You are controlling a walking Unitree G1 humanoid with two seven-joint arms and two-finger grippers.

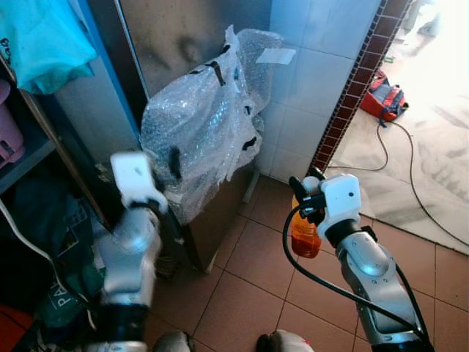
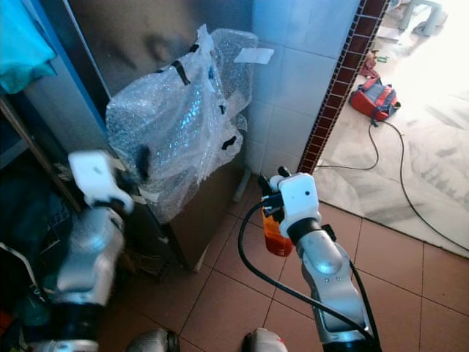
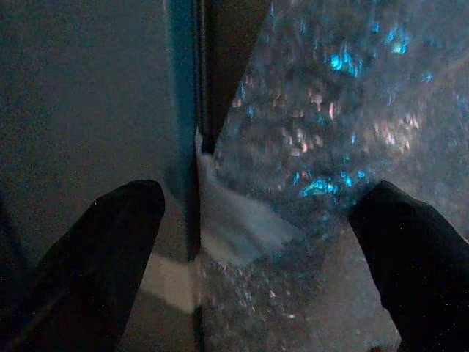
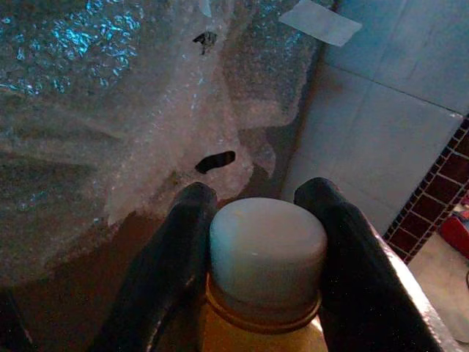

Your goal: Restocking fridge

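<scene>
Between your right gripper's (image 4: 260, 242) two long black fingers (image 4: 172, 271) sits a small clear plastic bottle of orange liquid with a pale rounded cap (image 4: 267, 253); the fingers press against both sides of its neck just under the cap, so the hold is closed on it. You see the bottle (image 1: 305, 233) hanging over the terracotta floor tiles (image 1: 242, 293), upright, its long axis vertical and the cap pointing up toward the gripper. The orange liquid shows in the lower body; how full it is you cannot tell.

To your left, a tall metal-fronted fridge (image 1: 183, 37) stands with a crumpled sheet of clear bubble wrap, held by black tape strips (image 1: 201, 125), covering its corner. Your left gripper (image 3: 264, 242) is raised at that corner, its fingers (image 3: 95, 249) spread wide with nothing between them, facing the blue edge strip (image 3: 183, 110) where the door meets the wrap.

Behind stand a white tiled wall (image 1: 308, 88) and a dark red brick-pattern border (image 1: 352, 88); a red bag (image 1: 381, 95) and a black cable (image 1: 410, 161) lie on the pale floor beyond.
</scene>
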